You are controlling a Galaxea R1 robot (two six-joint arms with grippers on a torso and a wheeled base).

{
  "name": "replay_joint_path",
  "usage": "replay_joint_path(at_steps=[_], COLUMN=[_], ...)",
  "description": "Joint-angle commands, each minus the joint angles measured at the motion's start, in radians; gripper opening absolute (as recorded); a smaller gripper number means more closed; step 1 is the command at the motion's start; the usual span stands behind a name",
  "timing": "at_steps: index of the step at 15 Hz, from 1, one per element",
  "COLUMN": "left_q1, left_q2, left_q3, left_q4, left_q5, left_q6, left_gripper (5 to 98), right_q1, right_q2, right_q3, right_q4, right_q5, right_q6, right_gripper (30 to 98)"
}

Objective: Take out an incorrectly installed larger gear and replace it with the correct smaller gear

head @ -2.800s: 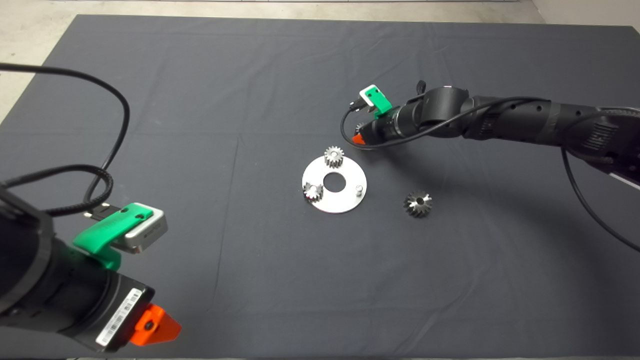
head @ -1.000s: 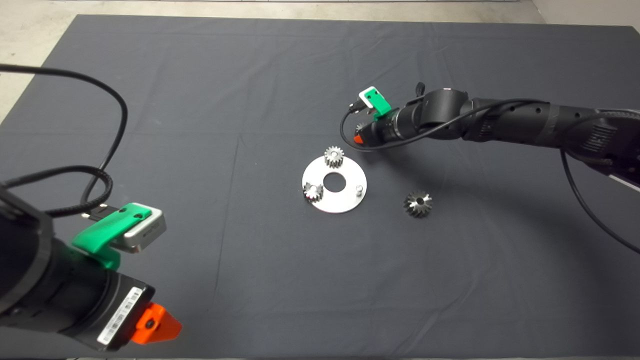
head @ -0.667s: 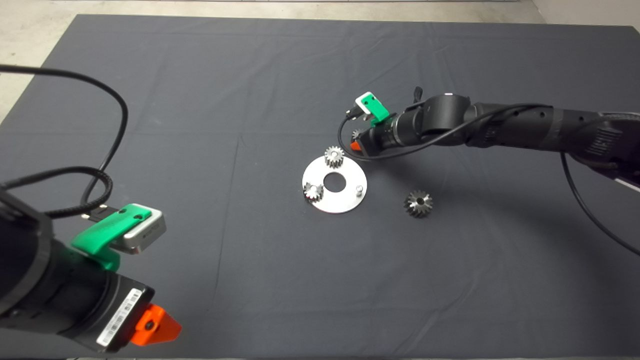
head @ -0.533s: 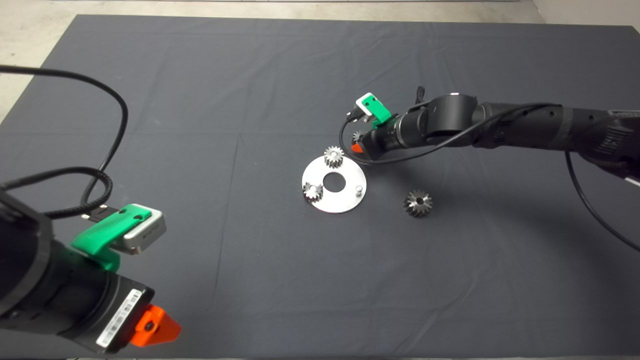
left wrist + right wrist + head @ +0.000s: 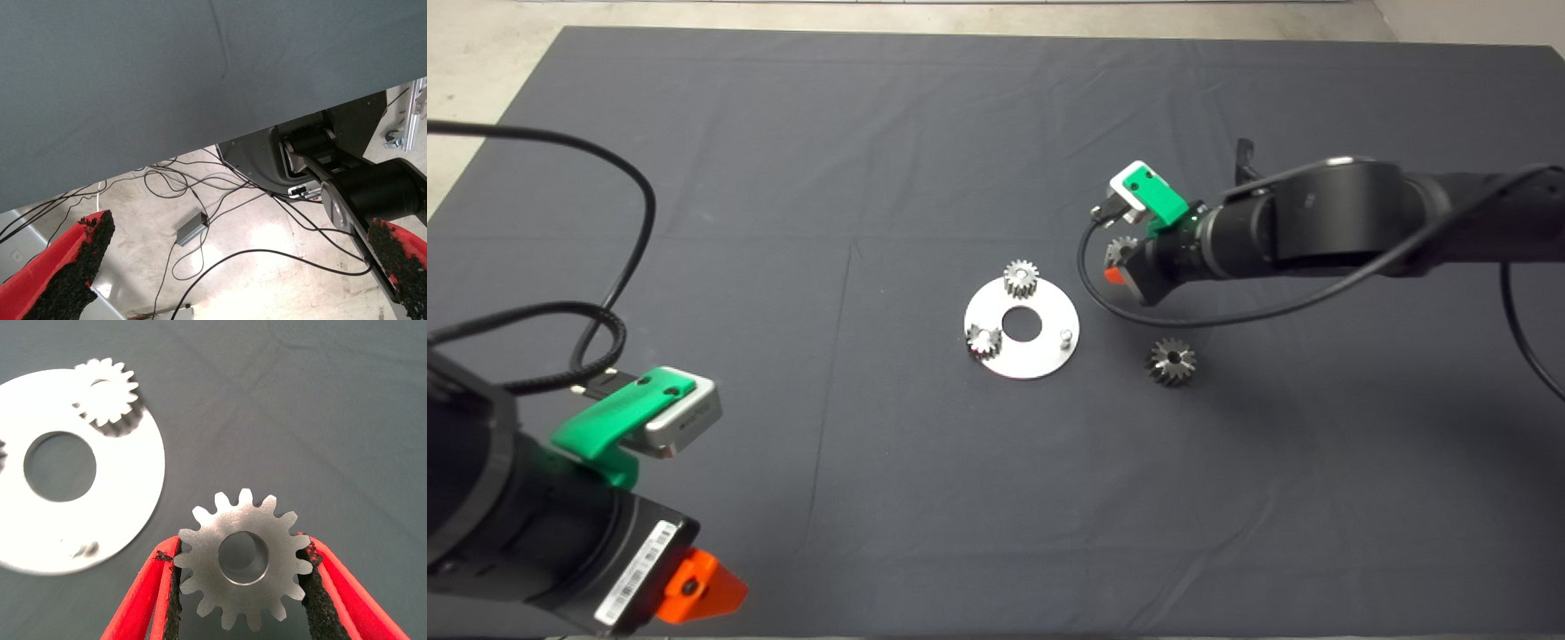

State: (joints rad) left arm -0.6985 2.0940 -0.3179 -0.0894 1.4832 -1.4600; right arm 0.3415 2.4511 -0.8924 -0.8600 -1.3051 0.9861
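My right gripper (image 5: pixel 1117 265) is shut on the smaller gear (image 5: pixel 1121 248), a grey spur gear with a centre hole. It holds the gear above the mat, to the right of the round steel plate (image 5: pixel 1040 360). In the right wrist view the smaller gear (image 5: pixel 243 559) sits flat between the two pads, with the plate (image 5: pixel 137 463) beyond it. The plate carries two small gears (image 5: pixel 1021 277) (image 5: pixel 983 340) and one bare pin (image 5: pixel 1064 336). The larger gear (image 5: pixel 1172 362), with flared teeth, lies on the mat right of the plate. My left gripper (image 5: pixel 694 594) is parked at the lower left, open.
The dark mat (image 5: pixel 783 178) covers the table, with pale floor past its far edge. The left wrist view shows the mat's edge and the floor with cables (image 5: pixel 200 200) and the robot's base (image 5: pixel 373 193).
My right arm has moved right and come up from behind the plate, carrying the smaller gear. The plate, its gears and the larger gear have not moved. The left arm stayed put.
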Motion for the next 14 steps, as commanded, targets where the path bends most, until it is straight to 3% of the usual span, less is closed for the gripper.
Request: replay_joint_path(at_steps=[1, 2, 4, 5, 14], left_q1=[-0.009, -0.009, -0.009, -0.009, -0.009], left_q2=[-0.001, -0.001, -0.001, -0.001, 0.004], left_q3=[0.015, 0.014, 0.014, 0.014, 0.01], left_q4=[-0.009, -0.009, -0.009, -0.009, -0.006], left_q5=[0.001, 0.0, 0.0, 0.0, -0.024], left_q6=[-0.001, 0.0, -0.002, -0.003, 0.0], left_gripper=[97.7, 97.7, 97.7, 97.7, 97.7], right_q1=[0.042, 0.041, 0.041, 0.039, 0.001], right_q2=[-0.038, -0.036, -0.039, -0.034, 0.025], right_q3=[0.143, 0.15, 0.152, 0.153, 0.176], right_q4=[0.007, 0.007, 0.007, 0.003, -0.001], right_q5=[-0.065, -0.065, -0.069, -0.074, -0.076], right_q6=[0.105, 0.122, 0.226, 0.24, 0.272], right_gripper=[39.5, 39.5, 39.5, 39.5, 39.5])
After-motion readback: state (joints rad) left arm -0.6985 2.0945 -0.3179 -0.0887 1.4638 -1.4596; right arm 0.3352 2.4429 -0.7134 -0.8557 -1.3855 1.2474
